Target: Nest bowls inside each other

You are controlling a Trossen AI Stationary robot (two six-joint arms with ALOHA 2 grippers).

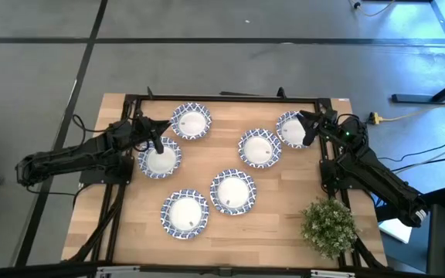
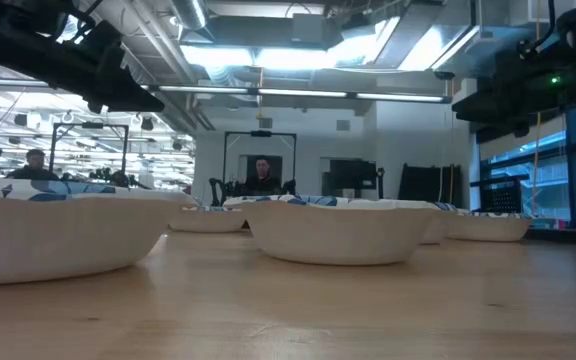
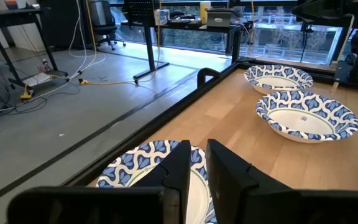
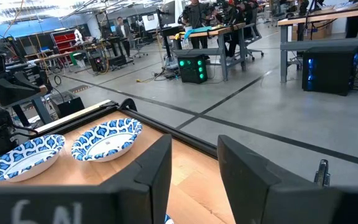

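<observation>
Left gripper (image 1: 158, 145) on bowl (image 1: 159, 160) rim, 5 others apart.

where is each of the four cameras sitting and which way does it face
High view: above the table, looking straight down on six bowls, both arms and a potted plant.
Low view: at tabletop height, level across bowls into the room; arms dark overhead.
Left wrist view: on the left arm, past the left gripper gripping a bowl's rim.
Right wrist view: on the right arm, past the right gripper toward the floor.
Shared: both wrist views show two bowls farther along the table.

No text, label or number is legible on anything here.
</observation>
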